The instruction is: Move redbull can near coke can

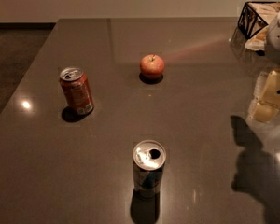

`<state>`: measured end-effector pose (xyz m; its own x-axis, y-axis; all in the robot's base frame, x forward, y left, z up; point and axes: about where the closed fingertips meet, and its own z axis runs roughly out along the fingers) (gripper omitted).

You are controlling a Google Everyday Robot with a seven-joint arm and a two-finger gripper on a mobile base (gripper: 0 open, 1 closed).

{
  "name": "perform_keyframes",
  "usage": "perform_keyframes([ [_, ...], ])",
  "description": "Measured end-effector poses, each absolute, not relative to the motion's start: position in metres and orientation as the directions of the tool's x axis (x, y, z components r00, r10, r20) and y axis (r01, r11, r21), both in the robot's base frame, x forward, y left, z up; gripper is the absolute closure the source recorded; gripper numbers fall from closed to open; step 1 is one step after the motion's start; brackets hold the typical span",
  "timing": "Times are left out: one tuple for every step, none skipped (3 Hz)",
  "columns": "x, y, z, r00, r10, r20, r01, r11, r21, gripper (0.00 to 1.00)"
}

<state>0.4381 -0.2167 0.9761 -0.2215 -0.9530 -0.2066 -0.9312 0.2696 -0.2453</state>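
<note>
The redbull can stands upright near the front middle of the dark table. It is slim, blue and silver, with a shiny top and a dark drinking hole. The coke can stands upright at the left, red-orange with a silver top and a white label patch near its base. The two cans are well apart. My gripper is at the right edge of the view, above the table, far from both cans and holding nothing that I can see.
A red apple sits at mid-table behind the cans. A black wire basket with pale items stands at the back right corner. The arm's shadow falls on the table's front right. The table's left edge borders dark floor.
</note>
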Motion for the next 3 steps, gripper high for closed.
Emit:
perform_keyframes([
  [0.438,-0.217,0.976,-0.221,-0.953,-0.207,-0.931,0.27,-0.246,0.0],
  [0.431,-0.207,0.98,-0.189,-0.95,-0.248,-0.95,0.24,-0.197,0.0],
  [0.393,-0.185,0.978,-0.112,-0.915,-0.388,-0.979,0.169,-0.115,0.0],
])
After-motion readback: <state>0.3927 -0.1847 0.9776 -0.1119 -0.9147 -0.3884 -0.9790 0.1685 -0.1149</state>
